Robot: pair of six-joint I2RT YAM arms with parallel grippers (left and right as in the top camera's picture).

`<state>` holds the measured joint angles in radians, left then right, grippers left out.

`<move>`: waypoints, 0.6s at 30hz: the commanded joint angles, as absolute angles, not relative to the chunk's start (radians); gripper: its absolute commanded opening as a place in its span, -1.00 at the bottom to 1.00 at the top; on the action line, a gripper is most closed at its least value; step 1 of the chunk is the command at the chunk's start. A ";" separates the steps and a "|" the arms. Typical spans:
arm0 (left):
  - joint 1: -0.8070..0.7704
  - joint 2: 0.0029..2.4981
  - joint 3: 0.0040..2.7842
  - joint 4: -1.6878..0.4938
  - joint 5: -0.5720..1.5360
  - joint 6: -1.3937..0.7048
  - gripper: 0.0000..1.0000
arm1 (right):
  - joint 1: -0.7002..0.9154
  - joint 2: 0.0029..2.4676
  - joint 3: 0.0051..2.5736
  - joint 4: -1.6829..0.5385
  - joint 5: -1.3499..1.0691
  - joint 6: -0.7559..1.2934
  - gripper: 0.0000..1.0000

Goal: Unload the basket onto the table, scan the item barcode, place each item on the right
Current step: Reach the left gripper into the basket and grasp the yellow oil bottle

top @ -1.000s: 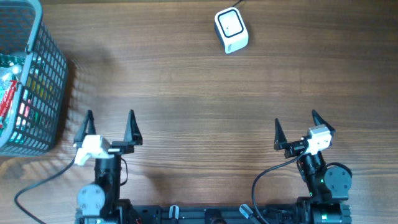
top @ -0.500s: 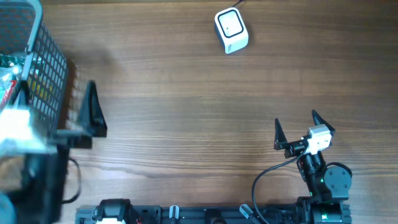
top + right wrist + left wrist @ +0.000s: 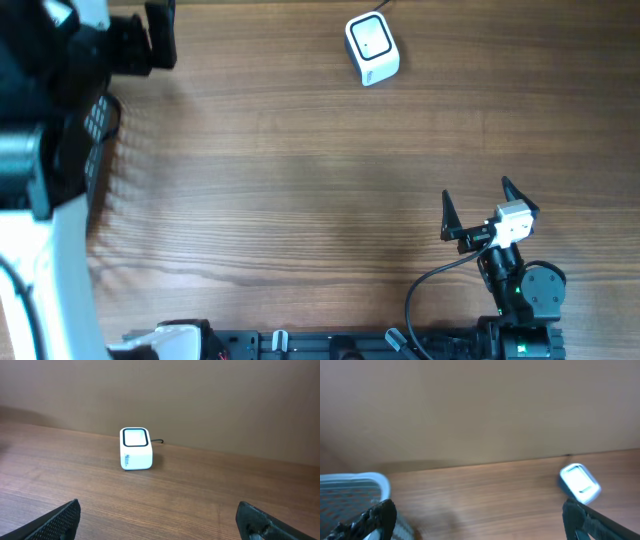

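The white barcode scanner (image 3: 372,48) sits at the back of the table, its dark-rimmed window facing up; it also shows in the right wrist view (image 3: 135,448) and, blurred, in the left wrist view (image 3: 579,482). The item is hidden: my raised left arm covers the basket in the overhead view. My left gripper (image 3: 476,517) is open and empty above the table, with the basket's rim (image 3: 355,481) at its left finger. One dark left finger (image 3: 160,35) shows at the top left. My right gripper (image 3: 478,197) rests open and empty at the front right.
Only a strip of the grey mesh basket (image 3: 97,115) shows past the left arm. A thin cable leaves the back of the scanner. Bare wooden tabletop (image 3: 300,180) lies between the arms and the scanner.
My left arm has risen and swung from the front left to the back left, over the basket, staying open. The right arm and the scanner have not moved.
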<state>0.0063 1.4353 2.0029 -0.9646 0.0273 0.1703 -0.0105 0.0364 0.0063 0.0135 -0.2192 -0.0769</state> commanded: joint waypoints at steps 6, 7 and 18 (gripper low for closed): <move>0.302 1.614 2.025 -0.962 -0.110 0.092 1.00 | -0.017 0.036 0.005 0.016 -0.208 -0.078 0.99; 0.338 1.623 2.025 -0.963 -0.106 0.088 1.00 | -0.017 0.036 0.005 0.016 -0.208 -0.078 1.00; 0.632 1.759 1.958 -0.984 0.089 0.059 1.00 | -0.017 0.036 0.005 0.016 -0.208 -0.078 0.99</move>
